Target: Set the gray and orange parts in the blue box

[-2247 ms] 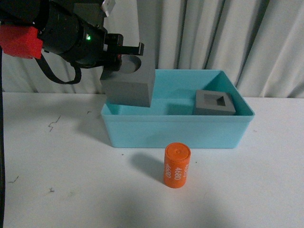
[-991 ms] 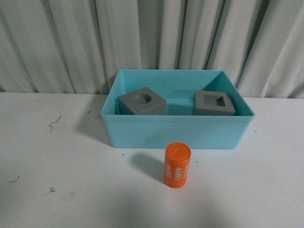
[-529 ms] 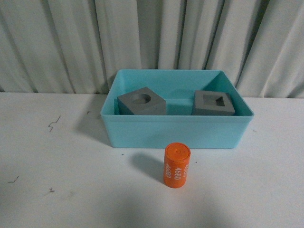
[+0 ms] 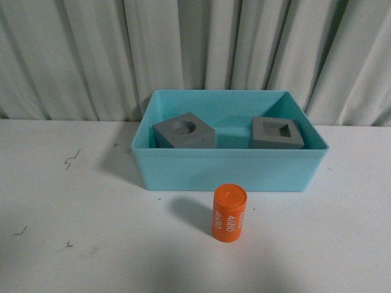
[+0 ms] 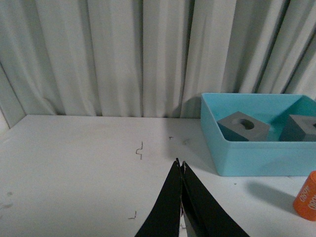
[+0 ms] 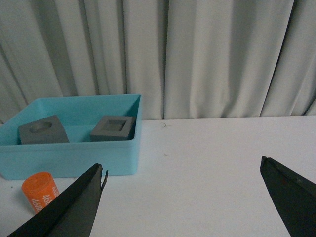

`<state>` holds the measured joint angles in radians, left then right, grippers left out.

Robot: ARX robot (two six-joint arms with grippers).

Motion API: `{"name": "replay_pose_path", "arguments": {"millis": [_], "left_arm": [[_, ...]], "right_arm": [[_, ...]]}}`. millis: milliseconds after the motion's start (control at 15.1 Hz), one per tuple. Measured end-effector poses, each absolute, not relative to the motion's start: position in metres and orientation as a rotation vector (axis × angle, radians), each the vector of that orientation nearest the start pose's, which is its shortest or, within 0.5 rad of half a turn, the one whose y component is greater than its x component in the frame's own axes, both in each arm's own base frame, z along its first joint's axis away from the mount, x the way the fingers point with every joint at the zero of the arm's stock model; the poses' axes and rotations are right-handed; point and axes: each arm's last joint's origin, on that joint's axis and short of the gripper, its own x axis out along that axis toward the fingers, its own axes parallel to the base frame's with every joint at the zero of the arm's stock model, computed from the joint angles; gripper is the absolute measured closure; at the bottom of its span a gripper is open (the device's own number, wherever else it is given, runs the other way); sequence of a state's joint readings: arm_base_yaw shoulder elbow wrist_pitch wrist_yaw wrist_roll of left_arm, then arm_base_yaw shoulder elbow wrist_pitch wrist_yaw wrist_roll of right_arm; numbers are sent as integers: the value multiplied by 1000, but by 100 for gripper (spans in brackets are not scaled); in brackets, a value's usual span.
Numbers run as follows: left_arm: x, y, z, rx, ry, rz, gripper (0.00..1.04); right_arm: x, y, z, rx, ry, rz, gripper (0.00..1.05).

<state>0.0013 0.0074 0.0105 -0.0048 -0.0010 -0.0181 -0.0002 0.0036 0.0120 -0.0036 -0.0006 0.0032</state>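
Observation:
The blue box [image 4: 229, 172] stands at the back middle of the white table. Inside it rest two gray cubes: one with a round recess [image 4: 184, 132] on the left, one with a square recess [image 4: 277, 132] on the right. The orange cylinder marked "4680" [image 4: 229, 213] stands upright on the table just in front of the box. Neither arm shows in the front view. My left gripper [image 5: 179, 163] is shut and empty, over the table left of the box [image 5: 256, 158]. My right gripper [image 6: 182, 165] is open and empty, to the right of the box [image 6: 74, 158] and the cylinder [image 6: 40, 190].
A pleated grey curtain [image 4: 195, 49] hangs close behind the box. Small dark marks [image 4: 71, 160] dot the white tabletop on the left. Bare table lies left and right of the box.
The left arm, which was holding the round-recess cube over the box, has let it go and left the front view. The cube now lies in the box. The cylinder has not moved.

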Motion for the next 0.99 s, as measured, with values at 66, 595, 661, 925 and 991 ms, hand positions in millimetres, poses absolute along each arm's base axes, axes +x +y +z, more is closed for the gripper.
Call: {"name": "replay_pose_path", "arguments": {"millis": [66,595,661,925,991], "left_arm": [[98,0,166,-17,1,0,103],[98,0,166,-16,2,0,103],[98,0,166,-16,2,0,103],[98,0,166,-16,2,0,103],[98,0,166,-17,2,0,98]], "right_arm": [[97,0,167,3,-4,0,6],[97,0,167,3,-4,0,6],[97,0,167,3,-4,0,6],[97,0,167,3,-4,0,6],[97,0,167,3,-4,0,6]]}}
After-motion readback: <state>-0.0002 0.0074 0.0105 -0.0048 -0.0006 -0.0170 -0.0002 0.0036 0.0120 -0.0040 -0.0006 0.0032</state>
